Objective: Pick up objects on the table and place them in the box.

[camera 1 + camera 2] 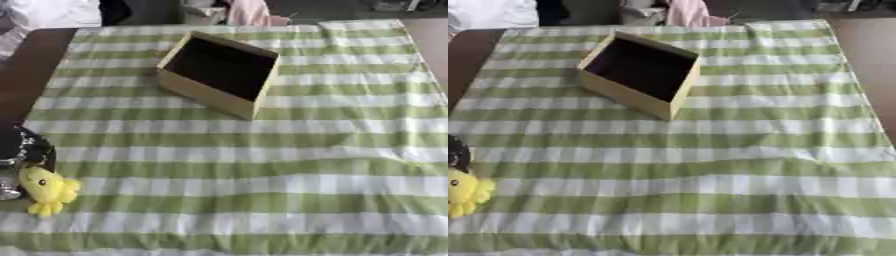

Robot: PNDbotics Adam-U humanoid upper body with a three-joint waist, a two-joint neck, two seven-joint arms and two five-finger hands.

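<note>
At the left edge of the left eye view the robot's left hand point(19, 155) shows only as a black and silver mass, and a small yellow plush toy with a dark eye point(48, 190) sits right against its lower side, on or just above the green-and-white striped cloth point(289, 170) that covers the table. The toy appears to be pressed up under the hand, but I cannot tell whether the fingers are curled round it or merely resting beside it, since most of the hand is cut off by the frame edge. Ahead of the hand and off to its right, well apart, stands the open cream-coloured box with a dark inside point(219, 72), turned at an angle so that one corner points back toward the robot; its mouth faces up, which should let the toy be dropped in from above. The inside looks dark and I can make out nothing in it. The right hand is not visible in either view. Judging by this, the toy is at the pick-up stage, with the carry across to the box not yet made.
</note>
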